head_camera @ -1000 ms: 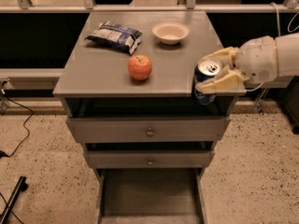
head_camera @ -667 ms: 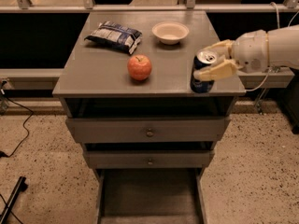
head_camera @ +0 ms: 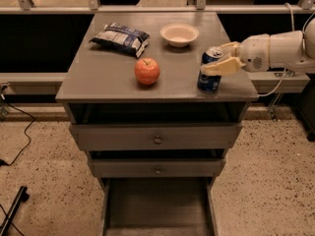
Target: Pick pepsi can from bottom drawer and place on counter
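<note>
The pepsi can (head_camera: 208,80) stood upright on the counter (head_camera: 108,77), at about 4 o'clock from the counter's middle and close to its right front corner. Its silver top showed just above the gripper (head_camera: 215,59). The gripper reached in from 3 o'clock on a white arm (head_camera: 280,48), and its two pale fingers (head_camera: 224,66) were opening around the upper half of the can, one on the far side and one on the near side. The can's base looked to be touching the counter surface, though I could not tell this for certain.

A red apple (head_camera: 147,71) sat just toward 6 o'clock of the counter's middle, well apart from the can. A small pale bowl (head_camera: 179,34) rested at 1 o'clock, and a blue-white snack bag (head_camera: 120,37) lay at 11 o'clock.

Below the counter, the top drawer (head_camera: 123,137) and the middle drawer (head_camera: 123,168) each showed a small knob and were pulled out slightly. The bottom drawer (head_camera: 157,203) was pulled out furthest, toward 6 o'clock, with its dark floor and grey side walls showing. A dark cable (head_camera: 22,132) trailed over the speckled floor at 9 o'clock of the cabinet.
</note>
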Controlling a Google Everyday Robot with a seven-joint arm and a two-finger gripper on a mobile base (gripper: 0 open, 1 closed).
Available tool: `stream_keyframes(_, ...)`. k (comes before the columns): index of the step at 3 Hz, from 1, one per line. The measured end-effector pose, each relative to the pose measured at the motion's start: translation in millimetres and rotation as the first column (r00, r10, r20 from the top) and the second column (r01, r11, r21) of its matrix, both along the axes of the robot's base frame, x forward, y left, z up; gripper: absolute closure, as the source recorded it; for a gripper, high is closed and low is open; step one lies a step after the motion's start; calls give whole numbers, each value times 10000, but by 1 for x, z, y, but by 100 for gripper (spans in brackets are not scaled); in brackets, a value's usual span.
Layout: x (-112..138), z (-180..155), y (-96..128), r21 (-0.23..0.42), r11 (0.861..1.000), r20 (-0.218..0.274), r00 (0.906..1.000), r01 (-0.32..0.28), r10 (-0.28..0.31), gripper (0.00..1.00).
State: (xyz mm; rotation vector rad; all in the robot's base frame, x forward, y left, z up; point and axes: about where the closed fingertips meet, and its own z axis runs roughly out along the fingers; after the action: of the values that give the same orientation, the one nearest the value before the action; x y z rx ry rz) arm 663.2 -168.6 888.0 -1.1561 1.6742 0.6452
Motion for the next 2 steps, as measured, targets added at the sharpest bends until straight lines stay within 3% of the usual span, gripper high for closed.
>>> stream_keyframes(1,0,5,0,2,10000,-5,10000,4,-4,52)
stream_keyframes(2,0,5,0,2,10000,-5,10000,4,-4,29)
